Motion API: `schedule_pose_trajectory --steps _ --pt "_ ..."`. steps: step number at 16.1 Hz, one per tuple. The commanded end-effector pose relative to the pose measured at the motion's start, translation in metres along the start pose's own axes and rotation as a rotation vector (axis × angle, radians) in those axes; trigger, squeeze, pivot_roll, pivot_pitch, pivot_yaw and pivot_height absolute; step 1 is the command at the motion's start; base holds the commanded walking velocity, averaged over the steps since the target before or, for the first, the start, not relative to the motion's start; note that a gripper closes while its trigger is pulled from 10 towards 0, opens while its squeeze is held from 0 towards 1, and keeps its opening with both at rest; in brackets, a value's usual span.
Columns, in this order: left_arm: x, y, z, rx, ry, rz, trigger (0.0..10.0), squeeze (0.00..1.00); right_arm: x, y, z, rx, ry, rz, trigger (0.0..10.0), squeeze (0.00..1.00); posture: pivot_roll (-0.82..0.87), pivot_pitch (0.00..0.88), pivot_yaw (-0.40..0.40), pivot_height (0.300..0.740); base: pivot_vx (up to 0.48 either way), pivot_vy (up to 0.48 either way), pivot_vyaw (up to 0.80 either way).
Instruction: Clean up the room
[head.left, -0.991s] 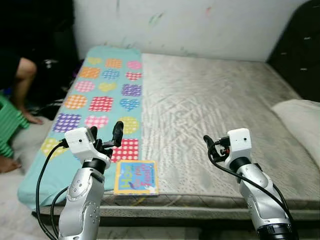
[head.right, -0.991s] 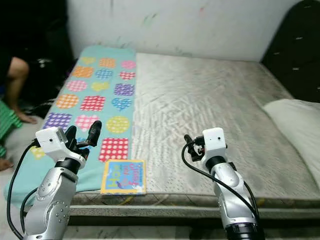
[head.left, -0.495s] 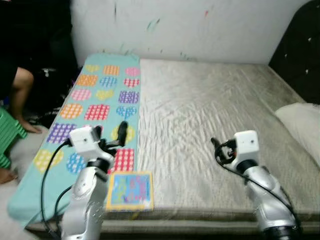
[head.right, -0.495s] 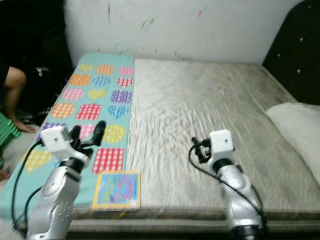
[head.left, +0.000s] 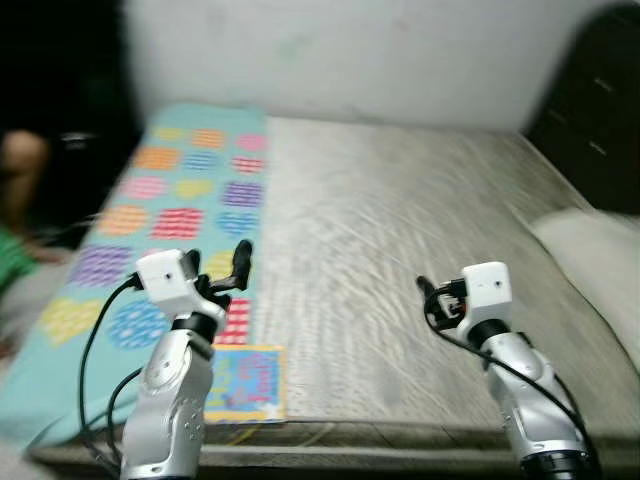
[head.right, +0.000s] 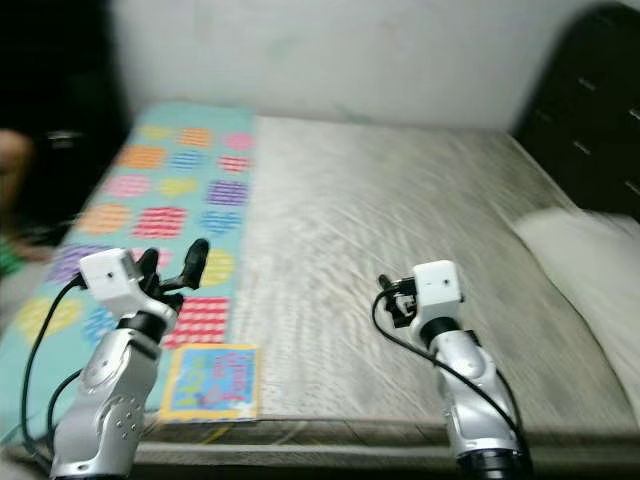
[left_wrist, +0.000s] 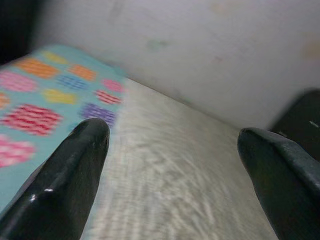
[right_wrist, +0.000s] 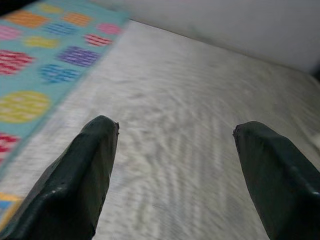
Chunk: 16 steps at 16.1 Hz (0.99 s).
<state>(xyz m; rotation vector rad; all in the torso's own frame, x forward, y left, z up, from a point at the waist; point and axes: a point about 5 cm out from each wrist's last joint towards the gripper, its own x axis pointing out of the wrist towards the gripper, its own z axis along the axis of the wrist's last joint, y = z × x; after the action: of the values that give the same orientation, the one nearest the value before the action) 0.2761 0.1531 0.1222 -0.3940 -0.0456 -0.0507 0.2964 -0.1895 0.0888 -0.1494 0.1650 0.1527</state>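
Plainly, the likeliest thing to tidy is the colourful book (head.left: 246, 383), a flat square with a yellow border lying at the near edge of the bed (head.left: 400, 240), its left part resting on the teal blanket (head.left: 150, 215) patterned with bright hearts and squares. That blanket runs along the bed's left side up to the pale wall (head.left: 330, 50). A white pillow (head.left: 590, 260) sits at the far right, well apart from the book. At the left edge a person's leg (head.left: 22, 160) shows beside something green, too blurred to name.

The left gripper (head.left: 228, 268) hovers above the blanket, just beyond the book and not touching it; its jaws stand wide apart with nothing between them. The right gripper (head.left: 432, 298) hangs over the bare grey sheet, well to the right of the book, fingers likewise spread and empty.

Judging by the motion blur and both arms raised, the step in hand looks like the approach to the bed, before any grasp. The next move likely calls for the left arm to draw back and lower toward the book, then get a finger under its thin edge, which lies flat on soft fabric and may be awkward to pinch.
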Motion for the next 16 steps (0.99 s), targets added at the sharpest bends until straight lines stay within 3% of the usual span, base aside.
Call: schedule_pose_trajectory --steps 1,11,16 --pt "-0.0012 0.0027 -0.0016 0.000 0.012 0.020 10.0 0.00 0.0026 0.0023 0.0064 -0.011 -0.024 0.013 10.0 0.00 -0.06 0.000 -0.068 0.740 0.000 0.000 0.64" --pt "-0.0003 0.0016 -0.0005 0.004 0.004 0.011 10.0 0.00 0.0026 0.0023 0.0059 -0.002 -0.022 0.009 10.0 0.00 -0.06 0.000 -0.067 0.740 0.000 0.432 0.00" --pt "-0.0002 0.0003 0.0003 0.005 -0.005 0.003 10.0 0.00 0.0026 0.0020 0.0053 -0.001 -0.021 0.009 10.0 0.00 -0.06 0.000 -0.068 0.740 0.000 0.000 0.00"
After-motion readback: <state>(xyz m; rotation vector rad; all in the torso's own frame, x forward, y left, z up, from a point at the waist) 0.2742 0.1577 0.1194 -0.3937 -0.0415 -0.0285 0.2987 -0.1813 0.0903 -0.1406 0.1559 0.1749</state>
